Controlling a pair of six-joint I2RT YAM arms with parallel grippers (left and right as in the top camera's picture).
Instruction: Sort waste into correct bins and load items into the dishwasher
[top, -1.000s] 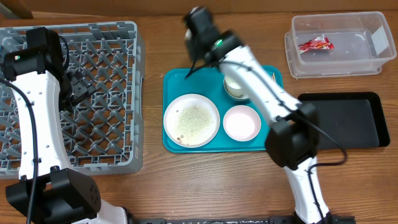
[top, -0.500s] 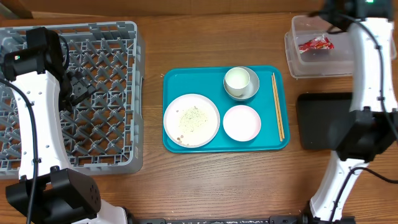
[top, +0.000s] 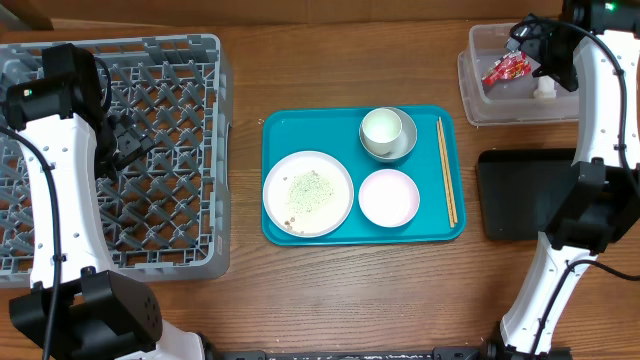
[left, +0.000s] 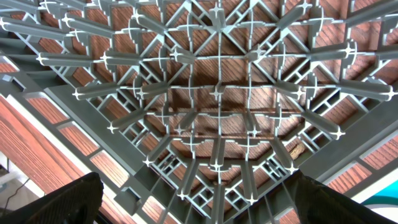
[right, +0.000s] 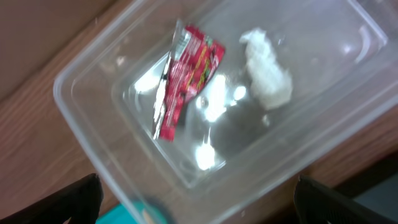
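1. Since a second ago the right arm has swung away from the teal tray (top: 275, 130) to the clear tub (top: 470, 100). A white tissue (right: 267, 78) now lies in the tub, which held only the red wrapper (right: 186, 81) before.
2. The right gripper (right: 199, 211) hangs above the tub with its jaws spread wide and nothing between them. Only its two dark fingertips (right: 62, 199) show, at the lower corners of the blurred wrist view.
3. Below this gripper the wrapper and the tissue lie near each other but apart on the tub floor.
4. From overhead the right arm covers the tub's right end and part of the black tray (top: 520, 200). The gripper's own jaws are hard to make out there.
5. The left gripper (left: 205, 211) hovers over the grey rack (left: 217, 124) with its jaws spread and empty. Its tips are cut off by the lower edge of the view.
6. The left arm hides a strip of the rack along its left side.
7. Well away from both grippers, the teal tray carries the following things:
   - the large plate (top: 340, 175) with the rice scraps (top: 305, 190) on it
   - the small dish (top: 389, 197)
   - the cup (top: 381, 128) sitting in the bowl (top: 408, 142)
   - the chopsticks (top: 447, 170) along the right edge
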